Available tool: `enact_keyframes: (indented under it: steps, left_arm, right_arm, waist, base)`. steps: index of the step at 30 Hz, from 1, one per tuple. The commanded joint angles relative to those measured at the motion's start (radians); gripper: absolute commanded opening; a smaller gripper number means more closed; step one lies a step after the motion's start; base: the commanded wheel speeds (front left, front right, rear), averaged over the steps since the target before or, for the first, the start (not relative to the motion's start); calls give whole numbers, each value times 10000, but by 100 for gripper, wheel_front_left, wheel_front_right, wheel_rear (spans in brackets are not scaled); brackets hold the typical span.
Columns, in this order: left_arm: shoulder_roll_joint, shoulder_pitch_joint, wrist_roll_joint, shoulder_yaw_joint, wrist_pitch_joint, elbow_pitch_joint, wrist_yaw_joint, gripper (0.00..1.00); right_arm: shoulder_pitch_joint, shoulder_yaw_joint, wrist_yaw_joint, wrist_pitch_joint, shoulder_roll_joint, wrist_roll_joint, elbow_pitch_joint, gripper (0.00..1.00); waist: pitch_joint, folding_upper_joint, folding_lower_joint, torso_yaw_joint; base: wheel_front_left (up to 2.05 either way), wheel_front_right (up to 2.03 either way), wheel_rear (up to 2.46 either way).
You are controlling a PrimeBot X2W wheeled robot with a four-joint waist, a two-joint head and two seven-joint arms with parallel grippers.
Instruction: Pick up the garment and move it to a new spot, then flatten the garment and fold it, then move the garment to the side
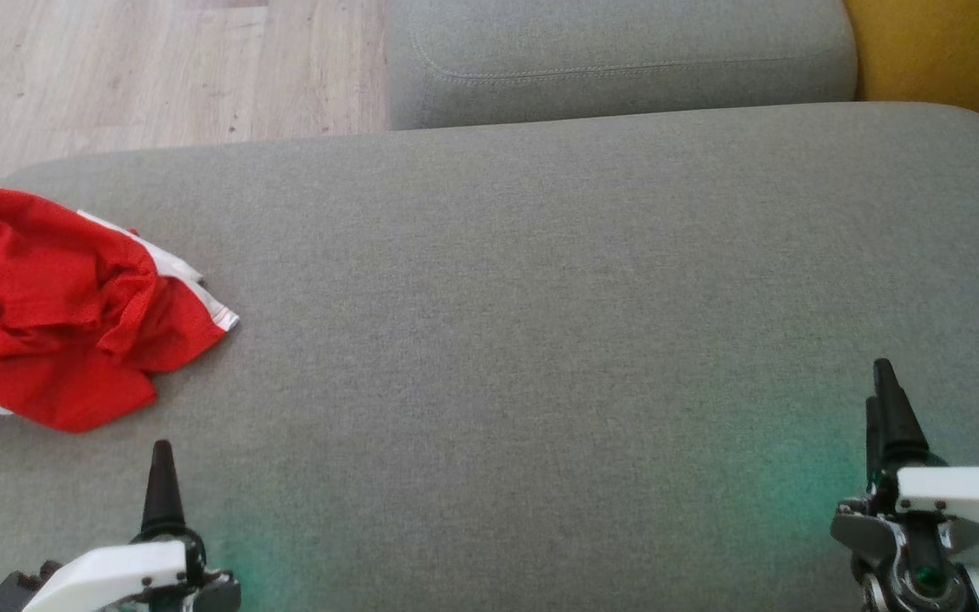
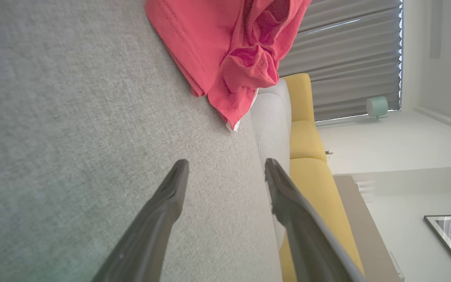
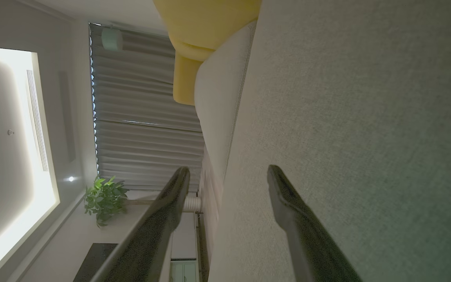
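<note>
Currently shows a red garment (image 1: 56,323) crumpled at the left edge of the grey cushion (image 1: 540,297), white trim peeking out along its right side. Finds the left gripper (image 2: 225,166) released, fingers spread and empty, near the garment but apart from it. Finds the right gripper (image 3: 227,170) likewise released, holding nothing, over bare cushion well to the right.

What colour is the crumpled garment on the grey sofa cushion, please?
Red with white trim; the garment shows best in the head view.
</note>
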Motion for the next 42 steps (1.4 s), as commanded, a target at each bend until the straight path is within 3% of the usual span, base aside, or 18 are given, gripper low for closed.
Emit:
enact_keyframes:
  steps: [1,42]
  left_arm:
    - [154,-564,371,-31,-100,-367,-12,100]
    - [402,-743,5700,-717,-1274,-185,220,100]
  right_arm:
    - [-654,117,15,-133,-131,-352,-294,100]
    - [-1240,973,40,-1309,-53,-5837,296,100]
  waist:
    - [11,0,0,-4]
    - [104,0,0,-107]
  base:
    - [0,0,0]
    - [0,0,0]
